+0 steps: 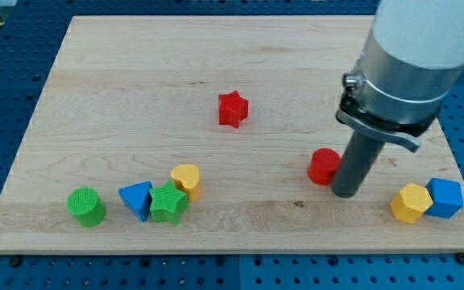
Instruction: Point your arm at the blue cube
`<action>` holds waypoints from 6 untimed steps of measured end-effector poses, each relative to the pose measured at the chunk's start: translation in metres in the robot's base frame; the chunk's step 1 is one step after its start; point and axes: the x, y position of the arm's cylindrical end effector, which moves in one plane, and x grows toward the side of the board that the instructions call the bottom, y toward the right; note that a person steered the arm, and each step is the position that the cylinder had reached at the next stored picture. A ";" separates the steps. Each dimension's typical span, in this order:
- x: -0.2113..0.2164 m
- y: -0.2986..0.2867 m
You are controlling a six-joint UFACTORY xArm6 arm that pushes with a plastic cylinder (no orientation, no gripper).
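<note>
One yellow block touches the blue cube at its 9 o'clock; my tip, a bare rod with no end effector, touches the red cylinder.

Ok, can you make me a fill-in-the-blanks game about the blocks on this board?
1. My tip rests right beside the red ___, on that block's right in the view.
2. The blue cube touches a block coloured ___.
3. The block nearest the view's top is a red ___.
4. The green cylinder lies at the view's bottom ___.

Missing words: cylinder; yellow; star; left.
</note>
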 end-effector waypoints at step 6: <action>0.067 0.122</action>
